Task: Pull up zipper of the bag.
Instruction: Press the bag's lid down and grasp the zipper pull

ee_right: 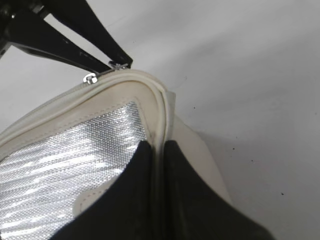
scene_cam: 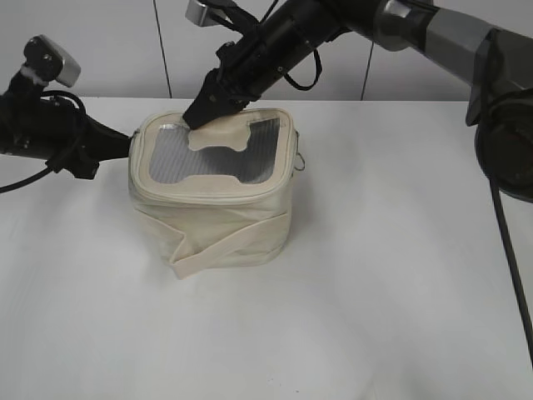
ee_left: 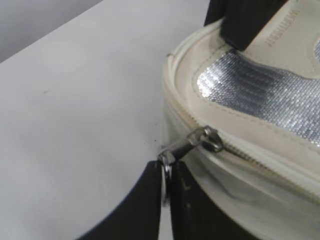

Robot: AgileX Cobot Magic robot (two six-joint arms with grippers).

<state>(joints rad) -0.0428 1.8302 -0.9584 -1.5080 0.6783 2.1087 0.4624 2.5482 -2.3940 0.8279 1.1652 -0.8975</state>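
The cream-white bag (scene_cam: 212, 208) stands mid-table, grey mesh top with a cream patch, strap round its body. Its zipper track (ee_left: 260, 157) runs round the top rim. The silver slider (ee_left: 205, 140) sits at the bag's left corner. My left gripper (ee_left: 166, 172) is shut on the ring pull (ee_left: 166, 167) there; it also shows in the exterior view (scene_cam: 125, 137). My right gripper (ee_right: 159, 150) is shut on the bag's back rim (ee_right: 159, 105), at the back left of the top in the exterior view (scene_cam: 200, 117).
The white table (scene_cam: 375, 275) stretches round the bag. A small silver ring (scene_cam: 301, 160) hangs at the bag's right side. The right arm (scene_cam: 433, 33) spans the back of the scene above the table.
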